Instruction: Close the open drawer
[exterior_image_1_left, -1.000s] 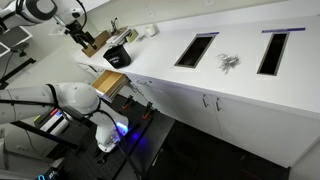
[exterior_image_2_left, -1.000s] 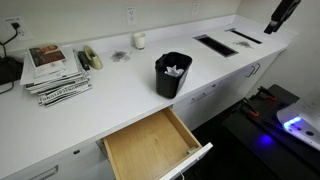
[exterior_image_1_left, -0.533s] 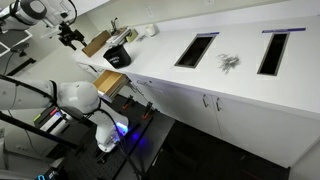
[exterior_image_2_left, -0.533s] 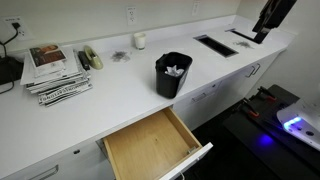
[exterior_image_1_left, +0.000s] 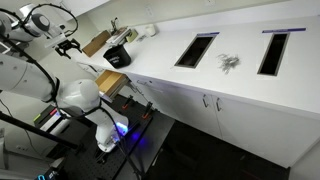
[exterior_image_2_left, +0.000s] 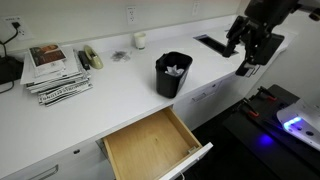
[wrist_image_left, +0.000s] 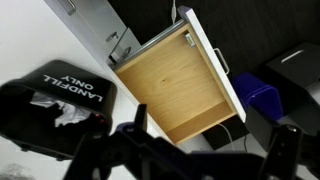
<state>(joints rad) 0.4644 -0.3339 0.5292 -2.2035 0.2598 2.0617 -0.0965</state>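
Observation:
The drawer (exterior_image_2_left: 150, 146) is pulled out from under the white counter, showing its light tan inside and white front. It also shows in an exterior view (exterior_image_1_left: 110, 82) and in the wrist view (wrist_image_left: 180, 85), seen from above. My gripper (exterior_image_2_left: 247, 52) hangs in the air high above the counter's edge, near the drawer and bin and touching nothing. In the wrist view its two dark fingers (wrist_image_left: 210, 145) stand apart with nothing between them. It also shows in an exterior view (exterior_image_1_left: 67, 42).
A black bin (exterior_image_2_left: 172, 75) with crumpled paper stands on the counter behind the drawer. Magazines (exterior_image_2_left: 55, 70) and a cup (exterior_image_2_left: 139, 41) lie further along. Two rectangular cutouts (exterior_image_1_left: 195, 50) are in the countertop. A flat brown piece (exterior_image_1_left: 97, 42) lies near the bin.
The arm has swung down and toward the bin and drawer, from the frame's upper corner to high above the counter's edge. The drawer has not moved.

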